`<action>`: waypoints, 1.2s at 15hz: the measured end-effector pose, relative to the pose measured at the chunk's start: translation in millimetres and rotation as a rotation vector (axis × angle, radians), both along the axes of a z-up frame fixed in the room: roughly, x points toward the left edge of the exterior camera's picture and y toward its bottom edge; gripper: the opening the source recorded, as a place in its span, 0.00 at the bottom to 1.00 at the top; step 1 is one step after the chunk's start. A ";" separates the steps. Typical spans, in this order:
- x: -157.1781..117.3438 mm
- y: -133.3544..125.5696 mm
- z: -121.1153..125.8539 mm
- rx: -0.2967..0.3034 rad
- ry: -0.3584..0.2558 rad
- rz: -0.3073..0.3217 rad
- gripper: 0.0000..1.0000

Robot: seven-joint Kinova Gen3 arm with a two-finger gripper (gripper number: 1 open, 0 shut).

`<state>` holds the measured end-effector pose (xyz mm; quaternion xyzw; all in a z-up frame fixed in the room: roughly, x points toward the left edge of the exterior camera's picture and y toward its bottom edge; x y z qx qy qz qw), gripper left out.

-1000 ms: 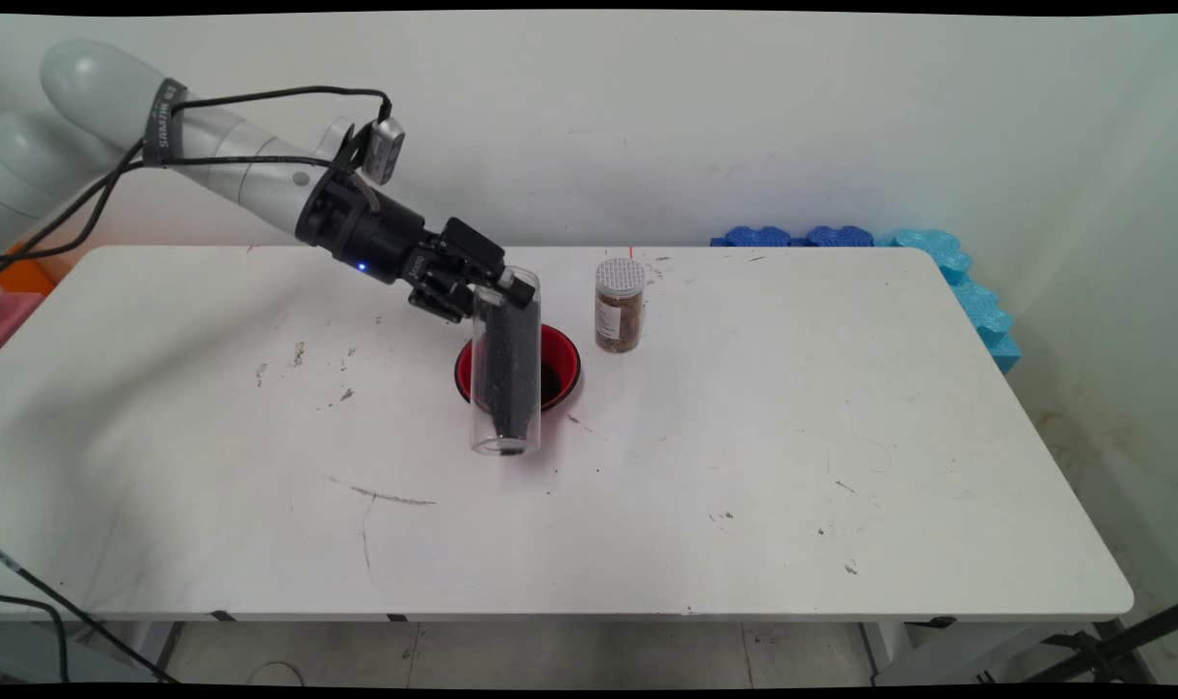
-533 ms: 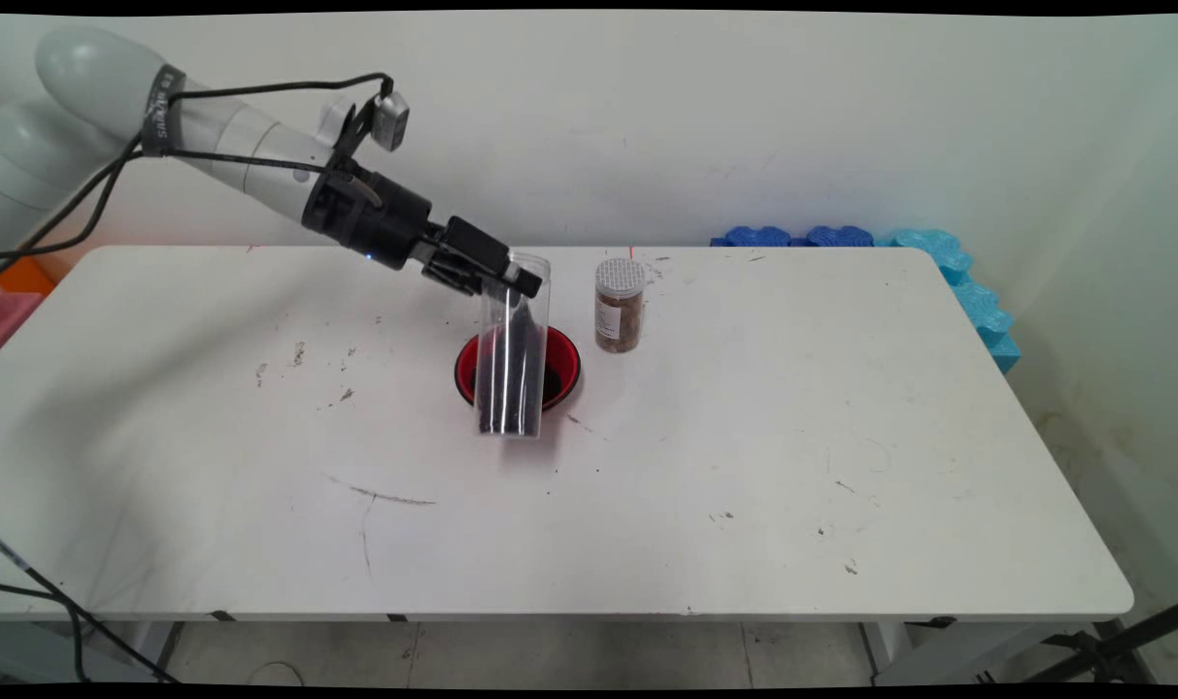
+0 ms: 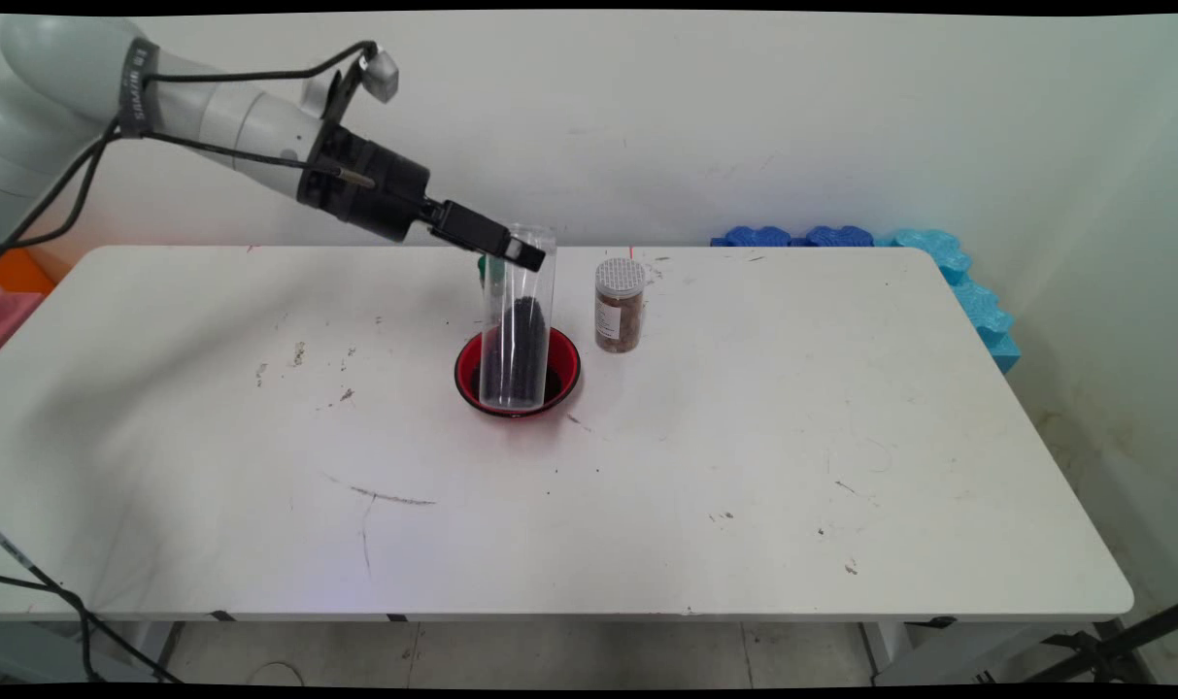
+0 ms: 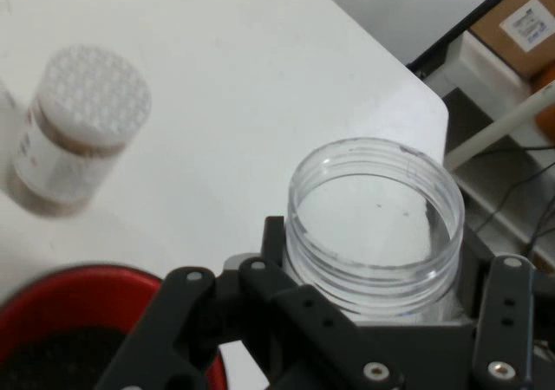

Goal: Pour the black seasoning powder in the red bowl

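Note:
My gripper (image 3: 511,254) is shut on the top of a tall clear plastic jar (image 3: 517,320), gripping it just below the threaded mouth. The jar hangs nearly upright over a red bowl (image 3: 564,361) and is partly filled with dark grains. The bowl also has dark grains in it. In the hand view the jar's open mouth (image 4: 373,225) sits between the fingers of the gripper (image 4: 373,264), and the bowl's red rim (image 4: 78,282) shows at the lower left. A small spice jar (image 3: 619,305) with a white perforated lid stands just right of the bowl, seen also as the spice jar (image 4: 78,130) in the hand view.
Blue foam pieces (image 3: 938,257) lie along the table's back right corner. An orange and pink object (image 3: 20,286) sits past the left edge. Cardboard boxes (image 4: 520,26) stand on the floor beyond the table's corner in the hand view.
The hand has risen and rolled, bringing the jar from a forward tilt to nearly upright. The jar's lower end swung back over the bowl, and the grains settled toward its bottom.

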<state>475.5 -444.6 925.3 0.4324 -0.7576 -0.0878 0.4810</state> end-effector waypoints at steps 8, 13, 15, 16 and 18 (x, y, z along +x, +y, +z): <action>-5.4 18.8 34.6 -0.248 -0.073 -0.081 0.00; -14.0 37.8 59.8 -0.414 -0.116 -0.159 0.00; -16.0 45.6 67.5 -0.465 -0.132 -0.184 0.00; -16.8 49.6 71.3 -0.487 -0.139 -0.195 0.00; -17.7 55.6 76.9 -0.514 -0.146 -0.205 0.00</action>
